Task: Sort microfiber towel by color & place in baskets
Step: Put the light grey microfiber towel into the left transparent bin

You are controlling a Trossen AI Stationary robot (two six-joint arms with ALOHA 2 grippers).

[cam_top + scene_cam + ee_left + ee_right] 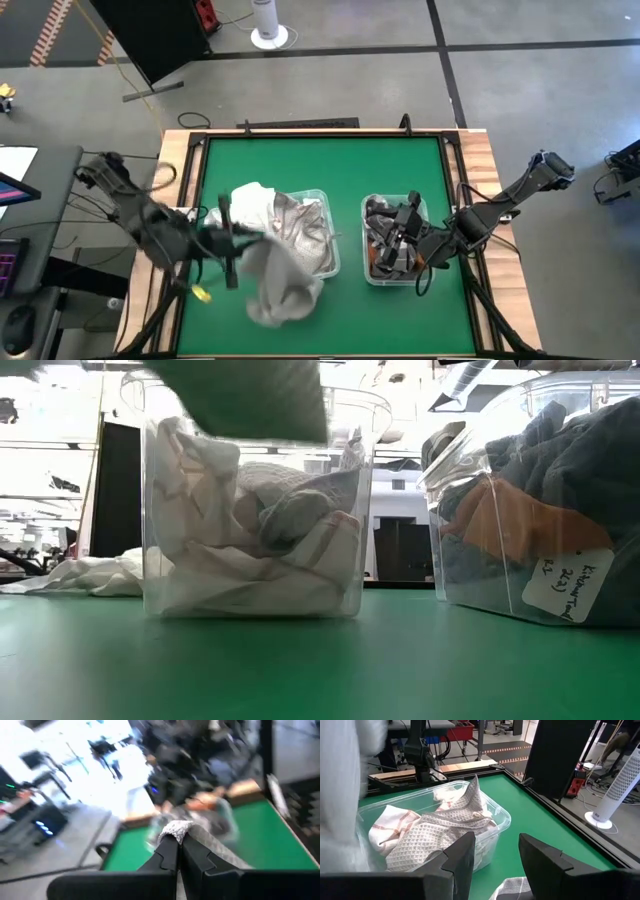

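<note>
The left hand (232, 243) sits left of centre in the high view, clenched on a light grey waffle towel (282, 285) that hangs off it and spills toward the lower middle of the frame. The left wrist view shows a bit of that cloth (175, 828) pinched right between the two closed fingers.

Just right of that hand is the left basket (318, 196), stuffed with pale towels (290, 222), white and beige, a couple with reddish stripes. In the low view that tub (155, 520) stands left of centre on the green surface (300, 670).

The right basket (368, 240) is right of centre and holds dark grey towels (378, 212). The right hand (403, 240) hovers over it with its fingers apart, nothing between them. In the low view the same tub (460, 500) has a white label (568, 582) on its wall.
</note>
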